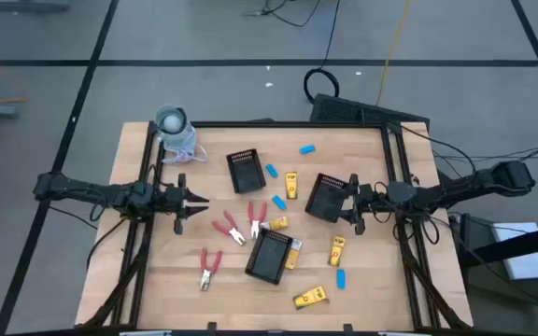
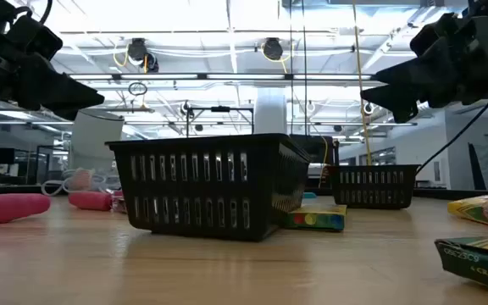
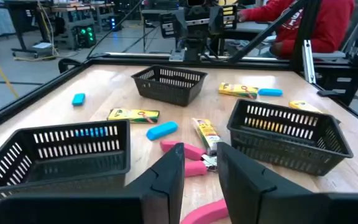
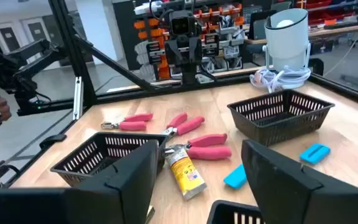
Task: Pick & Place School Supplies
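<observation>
Two hands hover over the table [image 1: 157, 271], both holding nothing. My left hand [image 1: 197, 202] sits at nine o'clock with its fingers parted by a narrow gap; my right hand [image 1: 351, 207] sits at three o'clock, released wide, just beside a black tray [image 1: 326, 197].

Between them the supplies lie scattered: red-handled pliers [image 1: 233, 229] near the centre with another pair [image 1: 209, 268] toward seven o'clock, yellow crayon boxes [image 1: 309, 297] around the middle tray [image 1: 271, 256], and blue erasers [image 1: 307, 148] from one o'clock down to five.

From here I judge the risk to be my left hand's narrow gap: coming down on the nearest pliers it could push them aside rather than straddle a handle. My right hand could also clip the tray wall beside it.

Whether anything already lies inside the trays I cannot tell.
</observation>
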Tool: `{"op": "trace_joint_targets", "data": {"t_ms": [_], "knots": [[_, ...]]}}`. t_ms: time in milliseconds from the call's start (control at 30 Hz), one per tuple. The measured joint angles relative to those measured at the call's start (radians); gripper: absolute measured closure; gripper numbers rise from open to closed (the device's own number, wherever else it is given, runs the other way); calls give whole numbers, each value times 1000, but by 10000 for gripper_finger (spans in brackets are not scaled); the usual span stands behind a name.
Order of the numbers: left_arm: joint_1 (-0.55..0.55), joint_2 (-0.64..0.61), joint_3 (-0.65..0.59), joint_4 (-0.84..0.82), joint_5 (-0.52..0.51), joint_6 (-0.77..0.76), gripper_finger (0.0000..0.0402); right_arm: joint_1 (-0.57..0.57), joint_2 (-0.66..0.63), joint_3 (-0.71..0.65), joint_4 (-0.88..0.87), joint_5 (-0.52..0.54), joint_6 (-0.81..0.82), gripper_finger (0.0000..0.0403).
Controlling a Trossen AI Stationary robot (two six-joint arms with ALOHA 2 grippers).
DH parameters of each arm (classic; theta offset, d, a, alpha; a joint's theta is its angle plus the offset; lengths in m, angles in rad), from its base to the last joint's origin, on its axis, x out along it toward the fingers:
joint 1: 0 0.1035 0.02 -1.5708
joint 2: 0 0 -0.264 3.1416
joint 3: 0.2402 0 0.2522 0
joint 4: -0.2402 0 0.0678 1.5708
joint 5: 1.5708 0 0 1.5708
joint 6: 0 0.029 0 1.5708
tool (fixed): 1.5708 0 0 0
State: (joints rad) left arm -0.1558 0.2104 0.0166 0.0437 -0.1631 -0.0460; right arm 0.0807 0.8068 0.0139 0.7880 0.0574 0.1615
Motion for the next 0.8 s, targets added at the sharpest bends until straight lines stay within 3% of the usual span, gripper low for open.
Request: {"op": "trace_joint_targets", "data": {"t_ms": [800], "knots": [[0,0,0,-4,-32,-7,304,0,12,7,47,-8,-45,202]]}}
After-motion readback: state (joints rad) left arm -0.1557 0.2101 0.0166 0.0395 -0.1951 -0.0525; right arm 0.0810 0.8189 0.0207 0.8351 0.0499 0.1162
